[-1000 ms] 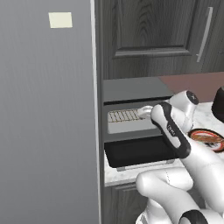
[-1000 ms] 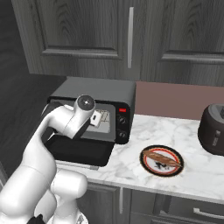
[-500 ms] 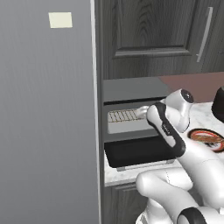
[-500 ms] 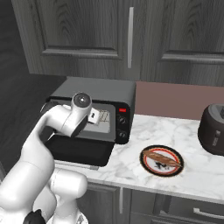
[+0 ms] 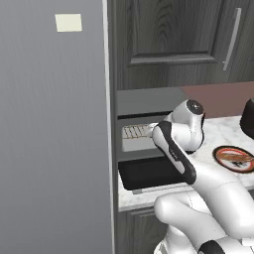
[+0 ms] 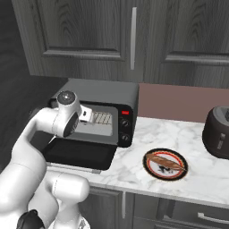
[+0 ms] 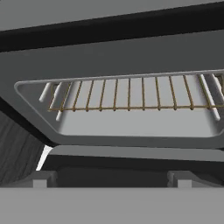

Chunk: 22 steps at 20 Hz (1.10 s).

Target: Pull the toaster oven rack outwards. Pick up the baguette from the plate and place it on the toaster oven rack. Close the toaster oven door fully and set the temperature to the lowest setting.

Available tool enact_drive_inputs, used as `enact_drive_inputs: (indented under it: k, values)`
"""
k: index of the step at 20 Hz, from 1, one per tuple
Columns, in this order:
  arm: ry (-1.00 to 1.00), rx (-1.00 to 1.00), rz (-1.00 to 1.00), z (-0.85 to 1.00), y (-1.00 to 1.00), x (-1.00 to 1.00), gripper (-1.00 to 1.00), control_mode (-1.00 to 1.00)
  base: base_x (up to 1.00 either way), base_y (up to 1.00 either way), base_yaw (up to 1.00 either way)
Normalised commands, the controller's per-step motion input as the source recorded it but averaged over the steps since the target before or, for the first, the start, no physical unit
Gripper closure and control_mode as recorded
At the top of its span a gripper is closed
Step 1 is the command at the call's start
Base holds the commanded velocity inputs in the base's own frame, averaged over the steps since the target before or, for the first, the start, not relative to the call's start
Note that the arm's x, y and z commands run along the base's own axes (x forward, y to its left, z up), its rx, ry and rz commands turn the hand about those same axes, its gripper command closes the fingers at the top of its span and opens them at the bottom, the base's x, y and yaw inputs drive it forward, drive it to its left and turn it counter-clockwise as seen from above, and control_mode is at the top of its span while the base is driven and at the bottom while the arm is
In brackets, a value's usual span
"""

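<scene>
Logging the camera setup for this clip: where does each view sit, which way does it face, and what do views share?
Left base view: behind the arm's left, looking forward and down at the boxy black toaster oven with its glass door folded down; white arm rises lower right.
Right base view: behind its right, facing the same oven, the round orange-rimmed plate; arm lower left.
Hand view: on the hand, looking into the cavity at the brass-coloured wire rack; fingertips at the bottom.
Shared: both base views show oven, open door and plate.

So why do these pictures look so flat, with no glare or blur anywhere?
Hand view: toaster oven rack crisp, evenly lit, no glare. Right base view: plate sharp, barely shadowed on the marble counter. Left base view: grey panel uniform, shadeless.
</scene>
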Motion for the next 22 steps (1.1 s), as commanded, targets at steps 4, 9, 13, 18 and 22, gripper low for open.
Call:
enact_drive_inputs:
  k: [4,9,13,18,22]
  values:
    - [-0.02,-0.06,0.00,-0.08,0.05,0.00,-1.00,-1.00,0.00,0.00,0.00]
    - [-0.04,0.00,0.00,-0.16,0.00,0.00,-1.00,-1.00,0.00,0.00,0.00]
    - [-0.01,0.00,0.00,-0.09,0.00,0.00,-1.00,-1.00,0.00,0.00,0.00]
    - [0.00,0.00,0.00,-0.02,0.00,0.08,-1.00,-1.00,0.00,0.00,0.00]
    - [0.00,0.00,0.00,0.00,0.00,0.18,-1.00,-1.00,0.00,0.00,0.00]
